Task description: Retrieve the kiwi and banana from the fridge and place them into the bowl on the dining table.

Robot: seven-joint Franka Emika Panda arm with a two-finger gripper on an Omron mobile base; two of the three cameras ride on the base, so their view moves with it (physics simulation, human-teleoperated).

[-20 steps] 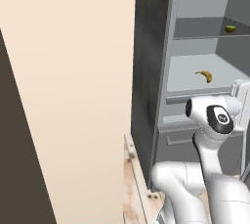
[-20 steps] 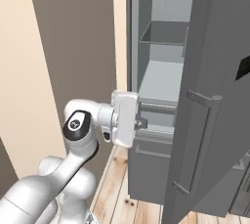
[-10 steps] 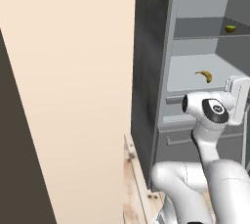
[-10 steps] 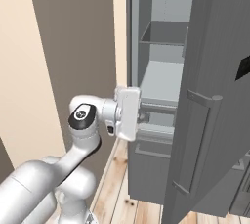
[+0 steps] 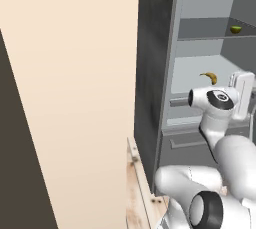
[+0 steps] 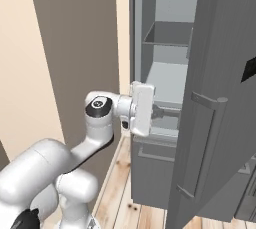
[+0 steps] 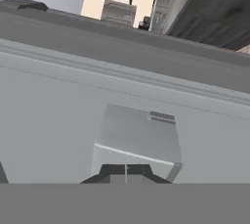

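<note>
The fridge [image 5: 151,68] stands open, its pale grey shelves showing. A small yellow-green kiwi [image 5: 235,29] lies on the upper shelf. On the shelf below it rests the curved yellow banana [image 5: 209,77]. My gripper [image 6: 159,113] is shut on nothing and points across the fridge's front at the inner side of the open door, below and right of the banana. In the hand view the fingertips [image 7: 126,171] sit together in front of a pale grey surface. The bowl and the dining table are out of view.
The open fridge door [image 6: 220,98] stands close to the right of the hand. A bottom drawer [image 6: 155,170] lies under the shelves. A cream wall [image 5: 75,73] and a brown panel [image 6: 80,48] flank the fridge on the left, over wooden floor [image 6: 120,193].
The hand has shifted a little up and toward the fridge interior, with the wrist turning. The gripper stayed shut; the kiwi and banana have not moved.
</note>
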